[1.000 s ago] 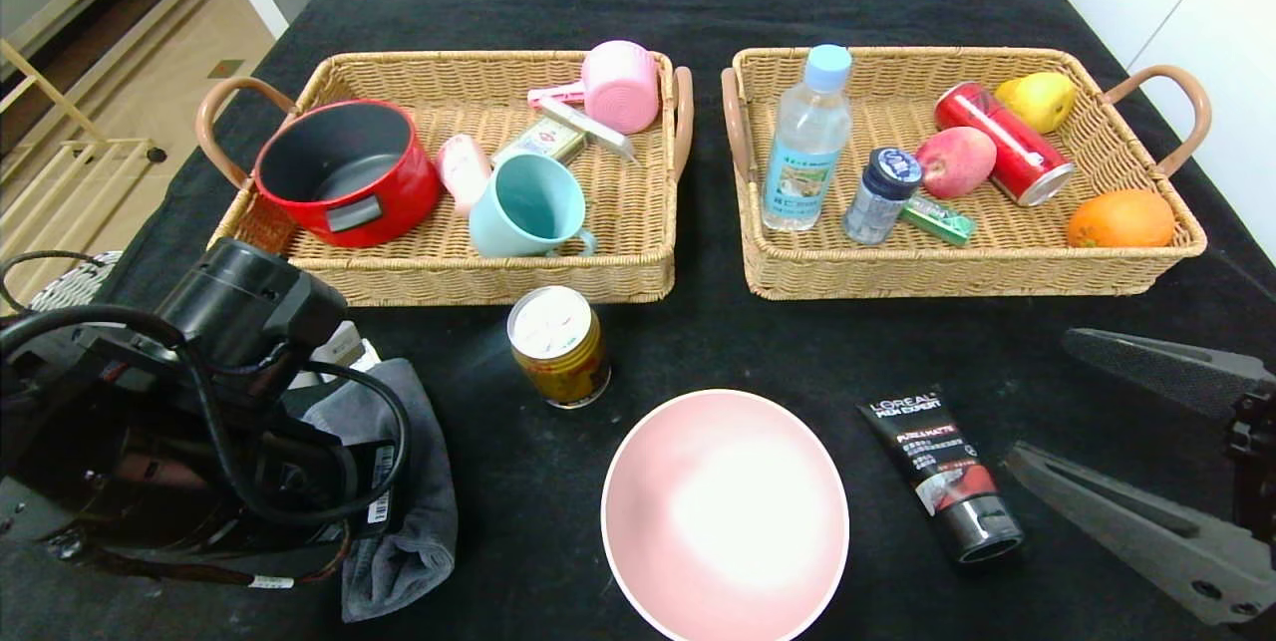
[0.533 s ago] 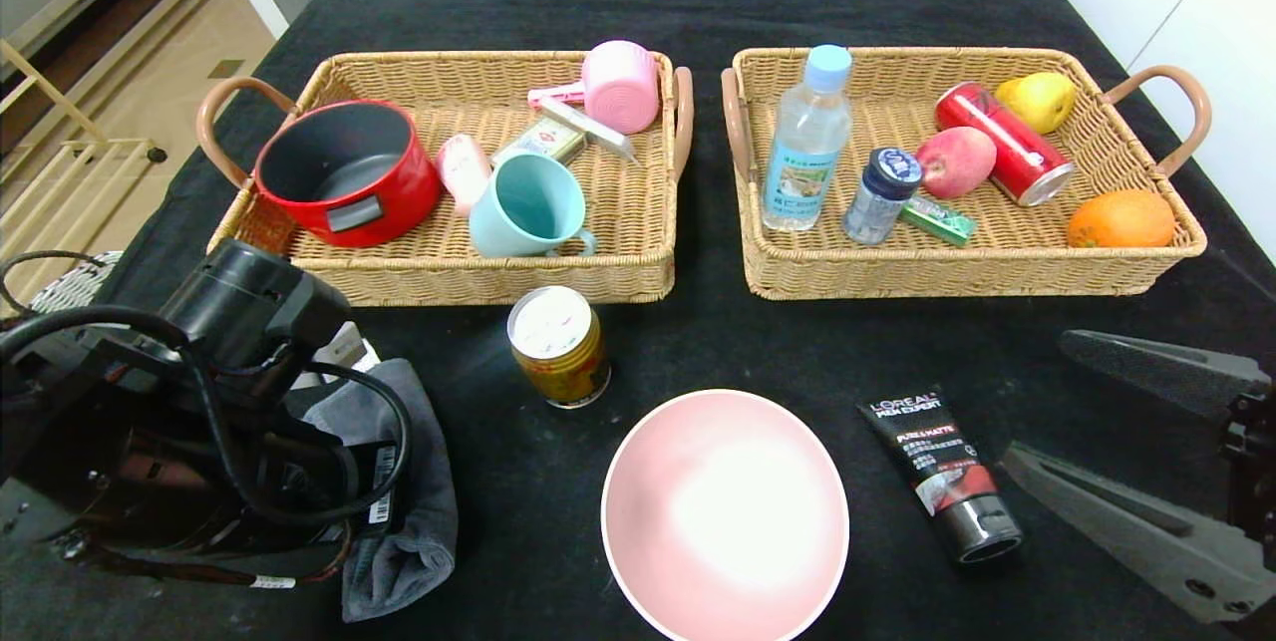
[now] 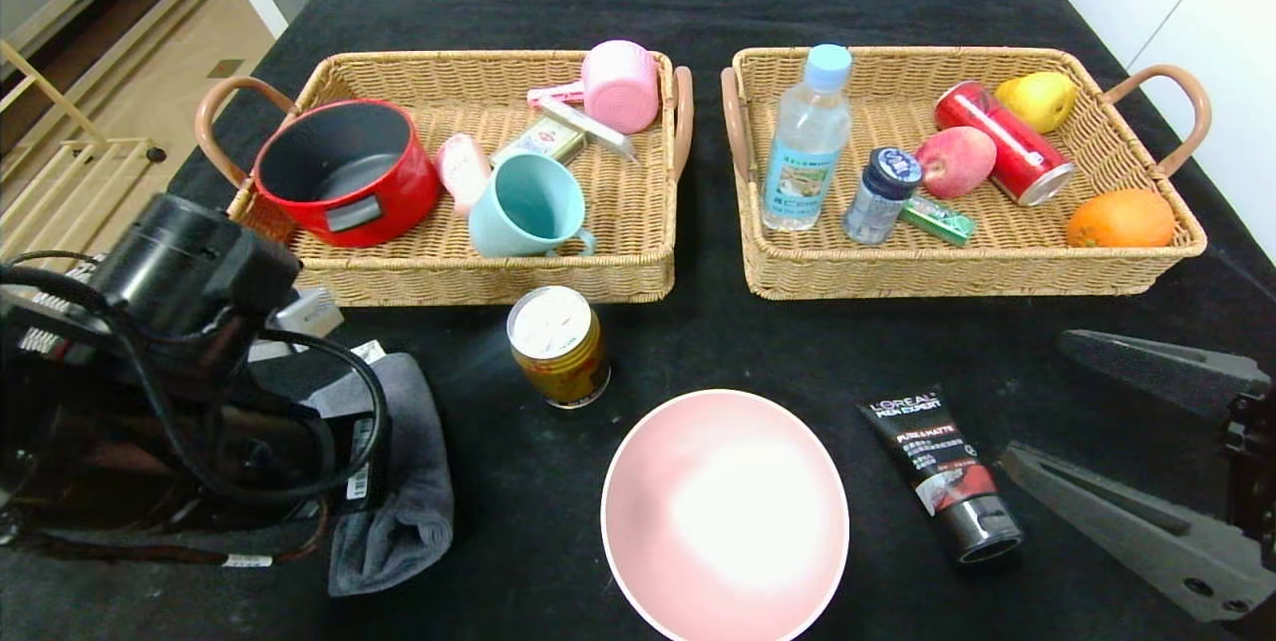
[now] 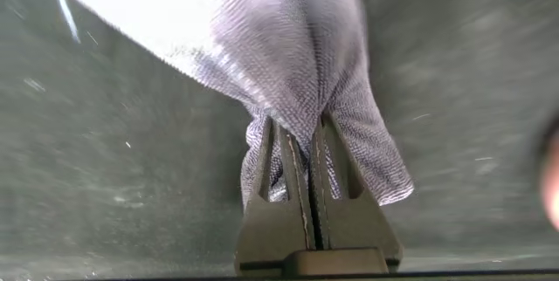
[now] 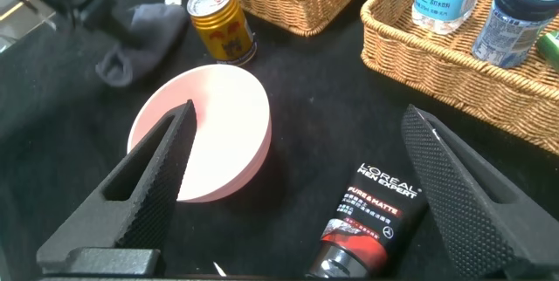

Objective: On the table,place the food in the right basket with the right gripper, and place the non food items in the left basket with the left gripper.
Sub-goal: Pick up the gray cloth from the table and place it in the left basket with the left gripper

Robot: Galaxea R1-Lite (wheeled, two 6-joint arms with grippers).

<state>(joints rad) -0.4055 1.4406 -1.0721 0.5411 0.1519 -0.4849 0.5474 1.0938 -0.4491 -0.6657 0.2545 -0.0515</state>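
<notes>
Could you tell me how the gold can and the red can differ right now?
The gold can stands upright on the black table, outside both baskets; the red can lies on its side in the right basket. The gold can looks shorter and stouter, the red can slimmer. Both show pale tops.

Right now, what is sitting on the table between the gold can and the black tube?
The pink bowl sits between the gold can and the black tube, as the head view shows.

We note the left tool (image 4: 310, 185), clamped on the grey towel (image 3: 404, 481), now sits a little higher, in about the same place; towel still held.
</notes>
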